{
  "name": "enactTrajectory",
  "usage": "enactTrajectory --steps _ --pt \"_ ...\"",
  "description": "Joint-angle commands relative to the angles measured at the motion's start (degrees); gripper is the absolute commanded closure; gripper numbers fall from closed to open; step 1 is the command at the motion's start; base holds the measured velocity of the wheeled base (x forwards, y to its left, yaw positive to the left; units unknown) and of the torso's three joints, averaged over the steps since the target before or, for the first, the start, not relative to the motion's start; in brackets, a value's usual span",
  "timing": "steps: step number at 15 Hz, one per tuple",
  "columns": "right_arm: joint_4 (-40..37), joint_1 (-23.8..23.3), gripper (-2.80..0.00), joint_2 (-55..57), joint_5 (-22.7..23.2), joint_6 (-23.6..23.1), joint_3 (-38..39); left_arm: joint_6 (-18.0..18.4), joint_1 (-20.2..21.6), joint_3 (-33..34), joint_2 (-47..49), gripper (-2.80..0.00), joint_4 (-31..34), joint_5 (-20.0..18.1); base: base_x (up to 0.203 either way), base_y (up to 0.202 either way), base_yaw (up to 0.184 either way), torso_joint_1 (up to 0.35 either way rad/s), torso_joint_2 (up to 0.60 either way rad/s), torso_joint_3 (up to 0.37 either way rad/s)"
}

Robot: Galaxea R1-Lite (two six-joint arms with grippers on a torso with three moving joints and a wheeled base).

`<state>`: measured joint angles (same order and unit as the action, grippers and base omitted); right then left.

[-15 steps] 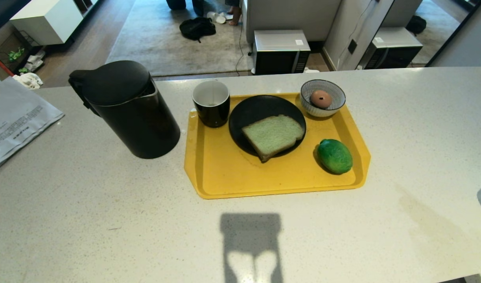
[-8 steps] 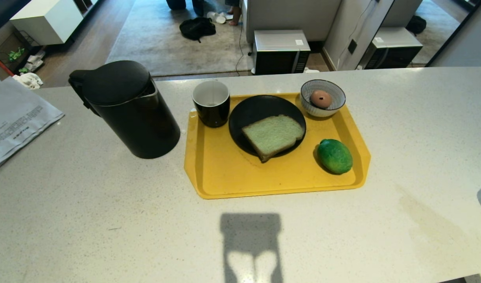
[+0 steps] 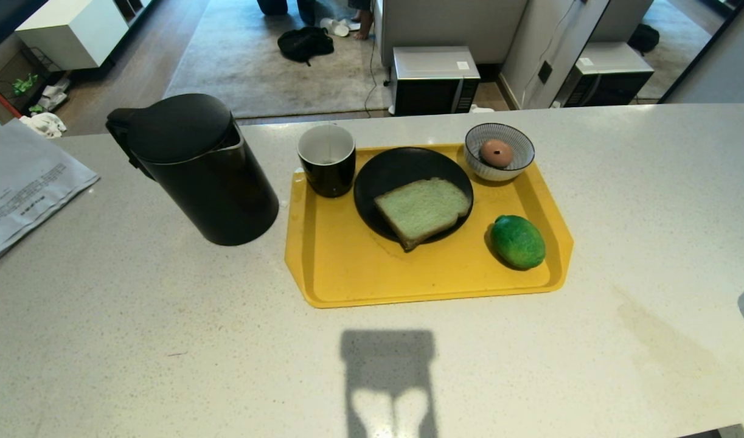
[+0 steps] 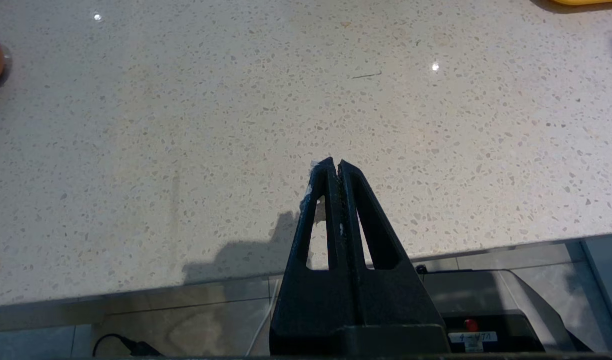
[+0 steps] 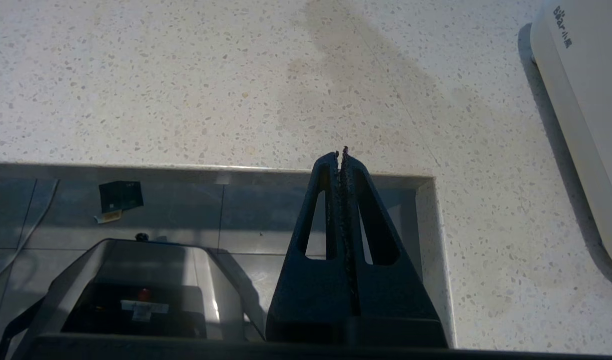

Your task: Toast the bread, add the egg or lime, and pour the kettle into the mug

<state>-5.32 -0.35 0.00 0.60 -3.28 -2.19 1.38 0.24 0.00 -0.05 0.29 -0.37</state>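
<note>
Nothing has moved since the earlier frames: the counter (image 3: 134, 340) and everything on it lie just as they did, and neither arm shows in the head view. The left gripper (image 4: 334, 167) hangs over bare counter near its front edge, jaws pressed fully together and holding nothing; the right gripper (image 5: 341, 156) is the same at the counter's near corner, beside a white appliance (image 5: 581, 100). On the yellow tray (image 3: 372, 274), with the black plate (image 3: 384, 173) as the dial's centre, the bread (image 3: 421, 210) lies on the plate toward 5 o'clock, the mug (image 3: 326, 159) stands at 9 o'clock, the lime (image 3: 518, 241) rests at 4 o'clock, and a striped bowl (image 3: 499, 152) holding an egg (image 3: 496, 152) sits at 2 o'clock. The kettle (image 3: 195, 167) stands off the tray, further out at 9 o'clock, just beside its rim. The first step looks to be fetching the bread: I would open the right jaws well before descending and pinch the slice at its overhanging crust, not press down on the plate. Room is generous at 6 o'clock, where the counter is bare; the tray's raised lip and the lime crowd a low approach from 4 o'clock.
</note>
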Motion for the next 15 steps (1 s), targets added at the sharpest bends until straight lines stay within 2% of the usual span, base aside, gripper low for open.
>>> enactTrajectory --steps 1,15 --pt "-0.05 0.0 0.0 0.0 0.02 -0.04 0.0 0.03 0.02 0.0 -0.04 0.0 -0.02 -0.07 0.0 0.0 0.0 0.0 0.0 0.0" --pt "-0.05 0.0 0.0 0.0 0.07 0.03 -0.08 0.03 0.02 0.0 -0.04 0.0 -0.02 -0.03 0.0 0.0 0.0 0.0 0.0 0.0"
